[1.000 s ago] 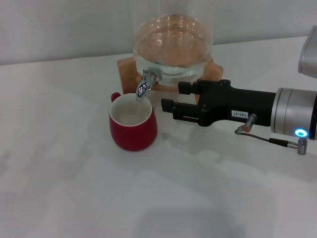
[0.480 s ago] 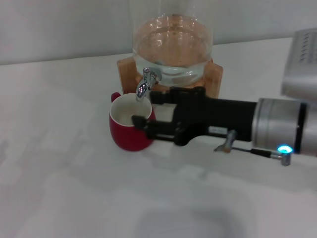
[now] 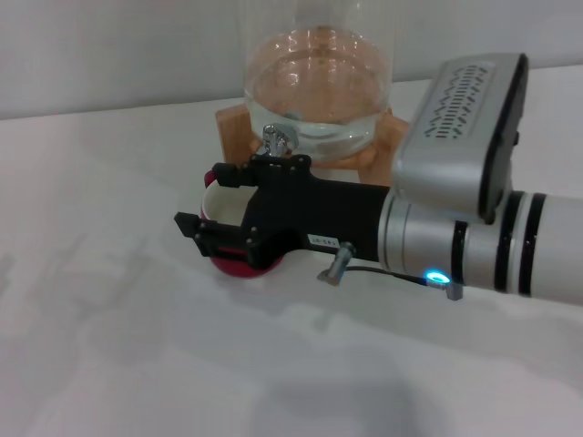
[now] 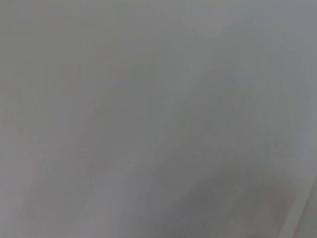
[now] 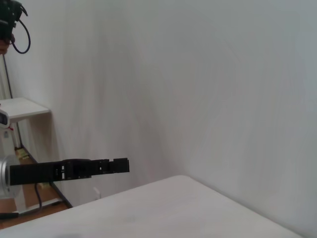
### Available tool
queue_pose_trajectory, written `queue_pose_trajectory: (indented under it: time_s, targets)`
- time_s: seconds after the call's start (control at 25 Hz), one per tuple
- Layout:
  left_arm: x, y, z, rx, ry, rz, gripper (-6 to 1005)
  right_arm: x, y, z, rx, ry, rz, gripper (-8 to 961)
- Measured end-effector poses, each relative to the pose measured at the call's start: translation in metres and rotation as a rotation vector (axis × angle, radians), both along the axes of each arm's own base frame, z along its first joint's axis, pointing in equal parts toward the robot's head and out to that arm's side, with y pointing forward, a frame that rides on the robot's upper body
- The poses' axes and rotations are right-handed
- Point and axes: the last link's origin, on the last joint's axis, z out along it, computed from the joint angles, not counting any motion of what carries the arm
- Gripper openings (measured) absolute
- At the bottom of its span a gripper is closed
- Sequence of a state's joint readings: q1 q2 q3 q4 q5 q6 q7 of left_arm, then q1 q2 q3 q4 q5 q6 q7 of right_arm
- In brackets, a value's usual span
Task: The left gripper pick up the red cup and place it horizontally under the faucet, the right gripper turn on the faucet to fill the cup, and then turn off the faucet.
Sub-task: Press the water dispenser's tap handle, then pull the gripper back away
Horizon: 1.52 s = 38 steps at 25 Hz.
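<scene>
In the head view the red cup (image 3: 239, 267) stands on the white table under the faucet (image 3: 273, 138). Only its lower edge, part of its white inside and a bit of its red handle show. My right gripper (image 3: 208, 202) is open. It reaches across from the right, over the cup and in front of the faucet's spout, which it hides. The faucet's top shows just behind the claw's upper edge. I cannot tell whether the claw touches the lever. The right wrist view shows a black claw on a silver wrist, my left gripper (image 5: 74, 168), far off beside the table. The left wrist view shows only grey.
The glass dispenser jar (image 3: 319, 82), holding water, sits on a wooden stand (image 3: 235, 123) at the back of the white table (image 3: 109, 346). My right arm's silver wrist (image 3: 474, 246) spans the right side. A wall rises behind the table.
My right gripper has moved left and toward the faucet, from beside the cup to over it. It now covers most of the cup and the spout. The cup has not moved.
</scene>
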<state>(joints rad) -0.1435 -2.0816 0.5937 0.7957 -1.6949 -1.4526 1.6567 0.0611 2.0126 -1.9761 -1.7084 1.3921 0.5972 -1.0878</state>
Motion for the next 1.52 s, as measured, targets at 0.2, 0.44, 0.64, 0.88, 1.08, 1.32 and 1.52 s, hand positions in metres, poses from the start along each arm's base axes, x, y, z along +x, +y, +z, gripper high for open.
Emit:
queue_pose_trajectory:
  time_s: [0.2, 0.44, 0.64, 0.88, 1.08, 1.32, 1.52]
  targets:
    - [-0.001, -0.001, -0.001, -0.003, -0.006, 0.005, 741, -0.006, -0.002, -0.007, 0.027, -0.012, 0.018, 658]
    - [0.000, -0.001, -0.002, -0.004, -0.008, -0.001, 741, -0.003, 0.000, -0.012, 0.041, -0.029, 0.011, 657]
    - [0.001, 0.000, -0.002, -0.005, -0.009, -0.007, 741, 0.002, 0.006, -0.012, 0.053, -0.030, -0.010, 658]
    - [0.001, 0.000, -0.001, -0.005, -0.009, -0.009, 741, 0.004, 0.010, -0.009, 0.076, -0.026, -0.024, 658]
    - [0.002, 0.001, -0.001, -0.004, -0.009, -0.010, 741, 0.007, 0.012, -0.007, 0.081, -0.029, -0.031, 657]
    - [0.003, 0.003, -0.001, -0.003, -0.008, -0.011, 740, 0.010, 0.011, -0.009, 0.074, -0.033, -0.038, 658]
    - [0.003, 0.004, -0.001, -0.002, -0.007, -0.011, 740, 0.014, 0.013, -0.008, 0.077, -0.037, -0.049, 657]
